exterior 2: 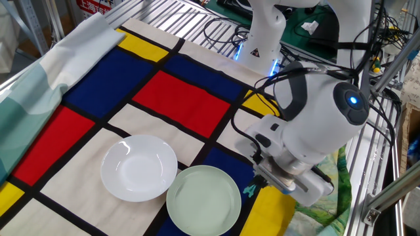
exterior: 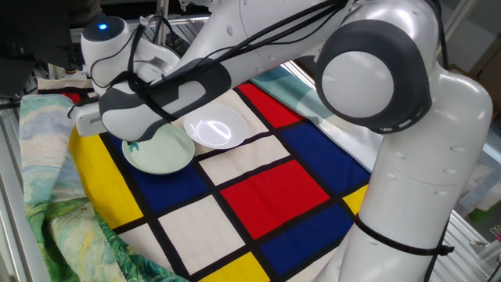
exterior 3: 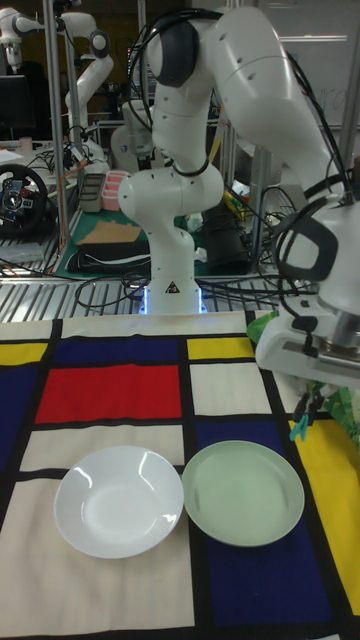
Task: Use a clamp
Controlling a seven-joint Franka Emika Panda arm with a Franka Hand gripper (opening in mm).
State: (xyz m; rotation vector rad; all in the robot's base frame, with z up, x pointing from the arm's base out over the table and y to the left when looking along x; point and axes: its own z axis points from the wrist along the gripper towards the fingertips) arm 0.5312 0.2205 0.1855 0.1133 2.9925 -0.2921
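On my tall camera: white plate (exterior 3: pixel 118 500) beside pale green plate (exterior 3: pixel 244 493) on colour-block cloth (exterior 3: pixel 110 392); teal clamp (exterior 3: pixel 304 414) hanging beneath gripper (exterior 3: pixel 318 392), right of green plate.

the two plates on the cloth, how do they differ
The white plate is glossy white; the green plate is pale green and matte. The white plate lies clear of the arm, while the green plate has the gripper and the clamp at its rim. Both are round, upright, empty, and sit edge to edge.

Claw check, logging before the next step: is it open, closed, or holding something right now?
Claw: closed on the teal clamp, held beside the pale green plate.
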